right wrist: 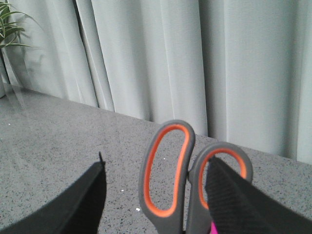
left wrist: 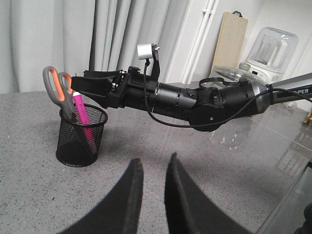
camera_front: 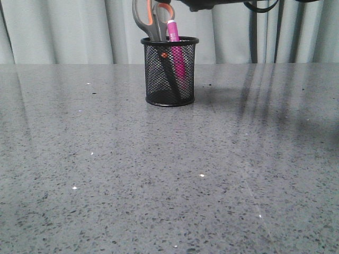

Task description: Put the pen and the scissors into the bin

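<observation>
The black mesh bin (camera_front: 169,79) stands on the grey table. The scissors (camera_front: 147,18) stand in it, blades down, with the grey-and-orange handles above the rim. The pink pen (camera_front: 175,39) stands beside them in the bin. My right gripper (right wrist: 156,163) hovers open over the bin, its fingers on either side of the scissors' handles (right wrist: 168,170); a bit of the pen (right wrist: 215,228) shows below. In the left wrist view the right gripper (left wrist: 74,83) reaches to the scissors (left wrist: 53,85) above the bin (left wrist: 73,146). My left gripper (left wrist: 154,159) is slightly open and empty, away from the bin.
Pale curtains hang behind the table. A wooden board (left wrist: 229,41) and a glass jar appliance (left wrist: 270,48) stand beyond the table's far side. A plant (right wrist: 9,22) is at one corner. The right arm (left wrist: 195,100) stretches across above the table.
</observation>
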Controlling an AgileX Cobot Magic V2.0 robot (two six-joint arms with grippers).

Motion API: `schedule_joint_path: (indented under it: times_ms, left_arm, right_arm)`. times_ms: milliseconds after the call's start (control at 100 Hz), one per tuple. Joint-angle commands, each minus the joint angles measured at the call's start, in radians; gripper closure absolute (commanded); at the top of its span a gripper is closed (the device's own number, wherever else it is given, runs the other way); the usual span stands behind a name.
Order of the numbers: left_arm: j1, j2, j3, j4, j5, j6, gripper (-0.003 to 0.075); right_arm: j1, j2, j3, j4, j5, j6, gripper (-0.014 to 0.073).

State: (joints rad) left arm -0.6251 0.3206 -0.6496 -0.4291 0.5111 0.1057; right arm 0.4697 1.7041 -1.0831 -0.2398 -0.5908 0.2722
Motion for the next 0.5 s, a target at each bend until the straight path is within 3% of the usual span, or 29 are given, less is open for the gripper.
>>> schedule_joint_path:
  times_ms: [0,210,280,410,490]
  left_arm:
    - [-0.008,0.010,-0.027,-0.001,-0.066,0.001,0.0629]
    - [-0.008,0.010,-0.027,0.015,-0.068,0.001,0.0629]
    - [-0.008,0.010,-0.027,0.031,-0.068,0.001,0.0629]
    - [-0.008,0.010,-0.027,0.116,-0.074,0.001,0.0659]
    - [-0.006,0.010,-0.027,0.192,-0.076,0.001,0.0685]
  right_arm:
    - [-0.009,-0.075,-0.026,0.000,-0.077,-0.007,0.0190]
    - [-0.011,-0.170,-0.026,0.000,-0.035,-0.007,0.0223]
    - [-0.009,-0.224,-0.026,0.000,0.026,-0.007,0.0337]
    - [0.002,-0.361,-0.026,0.000,0.229,-0.004,0.0669]
    - [0.002,-0.451,-0.024,0.000,0.355,-0.004,0.0652]
